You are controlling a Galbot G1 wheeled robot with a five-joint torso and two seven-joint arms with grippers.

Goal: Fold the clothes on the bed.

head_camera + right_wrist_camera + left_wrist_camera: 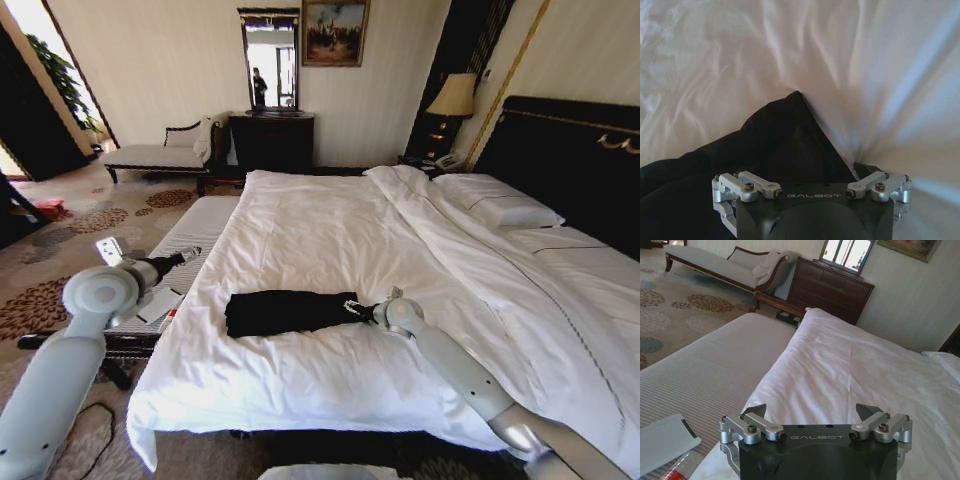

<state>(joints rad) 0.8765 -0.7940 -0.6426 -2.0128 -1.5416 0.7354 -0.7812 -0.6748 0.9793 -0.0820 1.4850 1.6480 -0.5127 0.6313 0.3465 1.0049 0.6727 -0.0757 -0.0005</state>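
Black T-shirt (pixel 288 311), already folded into a narrow band, lies lower centre of the head view on the white bed (pixel 330 230). Right pincer (pixel 361 309) sits at its right end, jaws wide over the fabric. Left pincer (pixel 815 412) hangs wide and empty beside the mattress edge. Best practice, as a judgement: pinch all layers together before lifting. Legible writing: "GALBOT" on both pincer housings.
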